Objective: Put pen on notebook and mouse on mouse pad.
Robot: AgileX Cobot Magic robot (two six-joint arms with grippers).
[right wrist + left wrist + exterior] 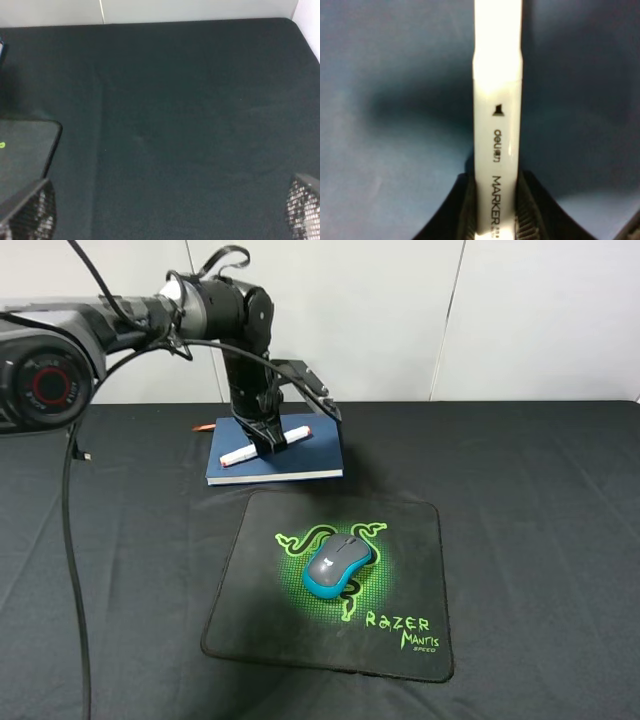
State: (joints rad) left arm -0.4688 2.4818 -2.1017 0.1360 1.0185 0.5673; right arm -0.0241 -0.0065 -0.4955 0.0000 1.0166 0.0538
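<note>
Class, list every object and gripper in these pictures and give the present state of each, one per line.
black rectangular mouse pad: flat on the black cloth.
grey and teal computer mouse: upright on the pad's green logo, ungripped.
dark blue hardcover notebook: closed, flat on the cloth.
thick white marker pen: lying across the notebook's cover, gripped near its middle.
left gripper: shut on the pen.
right gripper: open, empty.
</note>
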